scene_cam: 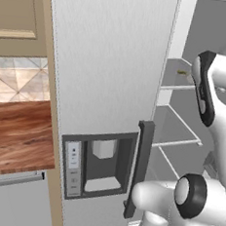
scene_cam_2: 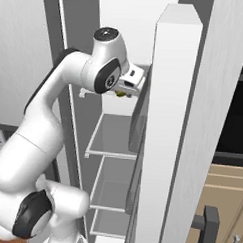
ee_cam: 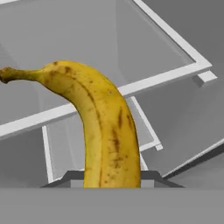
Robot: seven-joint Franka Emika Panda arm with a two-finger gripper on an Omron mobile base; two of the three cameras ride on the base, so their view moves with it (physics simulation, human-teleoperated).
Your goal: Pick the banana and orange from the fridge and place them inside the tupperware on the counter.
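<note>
Banana first: yellow skin freckled with brown specks and streaks, a dark stubby stem curling off to one side, the body bending in a strong arc. In the hand view it rises from between the end effector's fingers, whose jaws are drawn in narrow on its lower end, so it is held clear of the pale grey shelves behind it. From the right base view the end effector sits inside the open fridge, up near the top shelf, with just a sliver of yellow peeking under the hand. That same view shows the stacked shelves below and the door edge-on. The left base view gives what the others lack: the fridge's brushed front with its dispenser recess and dark vertical handle, plus the reddish wood counter off to the left, well apart from the fruit.
</note>
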